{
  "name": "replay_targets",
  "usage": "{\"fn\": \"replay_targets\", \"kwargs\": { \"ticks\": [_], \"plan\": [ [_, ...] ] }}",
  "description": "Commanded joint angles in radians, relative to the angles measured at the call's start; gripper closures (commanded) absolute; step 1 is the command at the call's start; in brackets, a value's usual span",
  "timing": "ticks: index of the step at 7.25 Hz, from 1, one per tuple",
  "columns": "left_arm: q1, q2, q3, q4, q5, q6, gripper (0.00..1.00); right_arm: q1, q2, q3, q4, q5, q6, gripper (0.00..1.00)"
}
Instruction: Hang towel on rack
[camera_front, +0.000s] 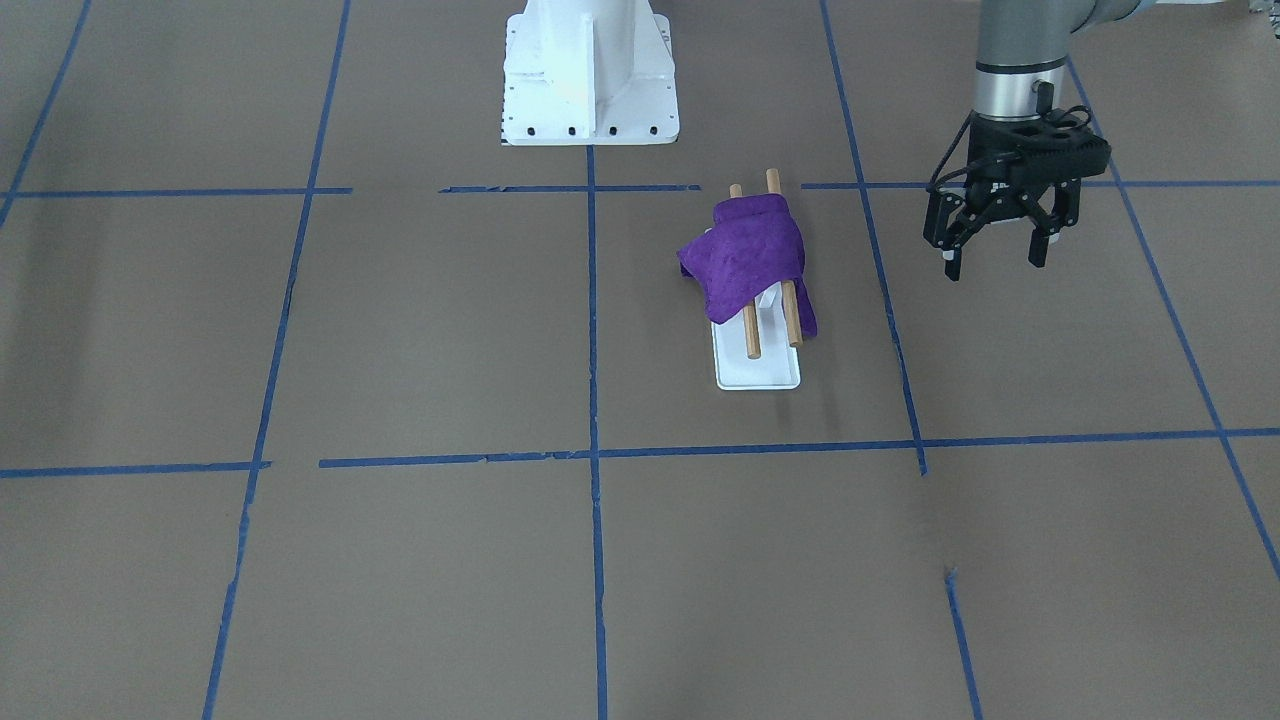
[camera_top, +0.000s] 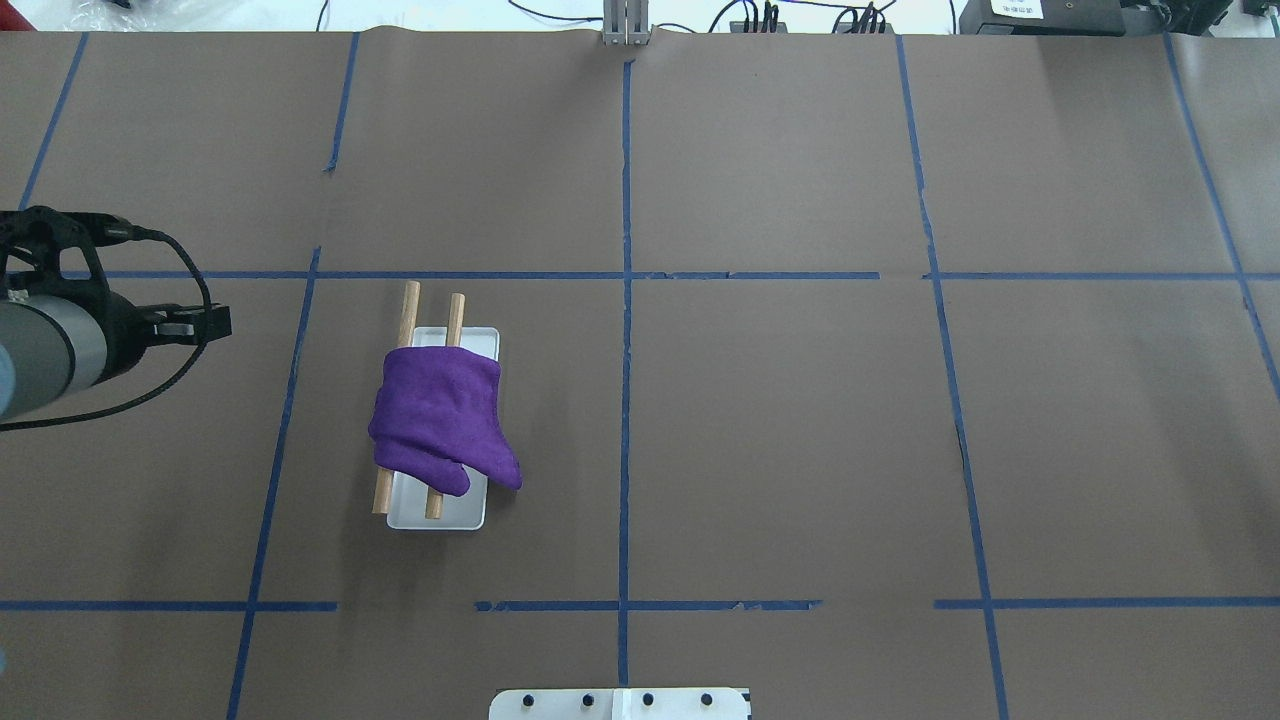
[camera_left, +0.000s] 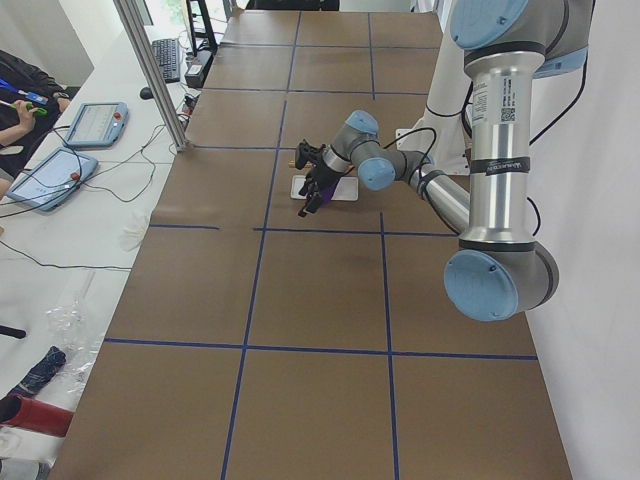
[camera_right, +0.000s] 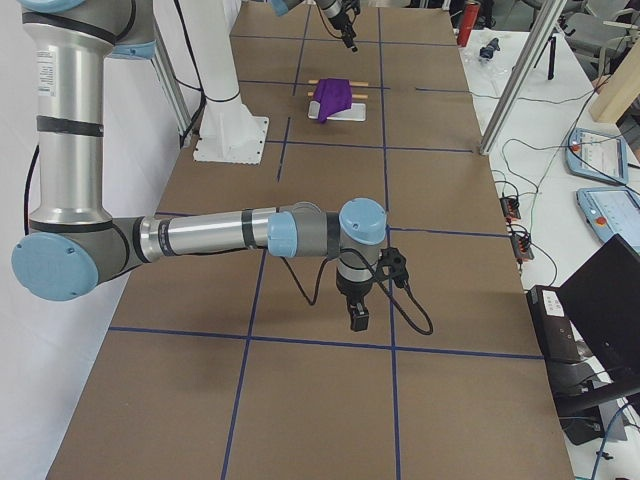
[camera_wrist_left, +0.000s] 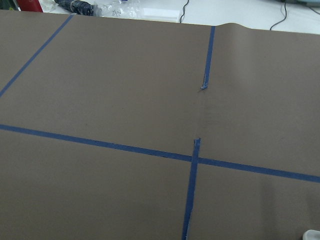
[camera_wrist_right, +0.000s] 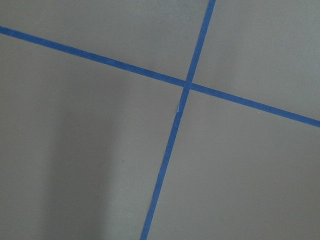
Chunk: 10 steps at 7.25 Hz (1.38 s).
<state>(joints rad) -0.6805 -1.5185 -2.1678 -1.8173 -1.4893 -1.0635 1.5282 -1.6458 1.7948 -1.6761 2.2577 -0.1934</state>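
1. Front view: a purple towel (camera_front: 745, 255) lies draped over both rods of the rack (camera_front: 757, 372). The left tool (camera_front: 995, 262) hangs beside the rack, spread wide and empty.
2. Overhead: the towel covers the rack's middle. Hanging looks done; next, the arm need only retreat.
3. Right side: the right tool (camera_right: 357, 318) is far from the rack; it is empty, but I cannot tell whether it is open.

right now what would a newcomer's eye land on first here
The purple towel stands out most: it lies draped over both wooden rods of the rack, on the robot's left half of the brown, blue-taped table. Next comes the left hand, open and empty, hovering beside the rack and apart from it. The right hand hangs far off toward the table's other end.
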Motion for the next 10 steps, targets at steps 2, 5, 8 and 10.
{"fn": "replay_targets", "kwargs": {
  "ticks": [2,5,8,10],
  "plan": [
    [-0.207,0.0,0.025,0.021,-0.43,0.275,0.0,0.003,-0.002,-0.003,-0.001,0.022,0.006,0.0],
    [-0.365,-0.014,0.032,0.169,-0.651,0.498,0.0,0.01,-0.006,-0.009,-0.001,0.026,0.009,0.0],
    [-0.635,-0.129,0.187,0.401,-0.648,0.993,0.0,0.038,-0.006,-0.041,-0.001,0.051,0.006,0.0],
    [-0.799,-0.134,0.366,0.389,-0.696,1.158,0.0,0.044,-0.006,-0.041,-0.001,0.051,0.009,0.0]
  ]
}}
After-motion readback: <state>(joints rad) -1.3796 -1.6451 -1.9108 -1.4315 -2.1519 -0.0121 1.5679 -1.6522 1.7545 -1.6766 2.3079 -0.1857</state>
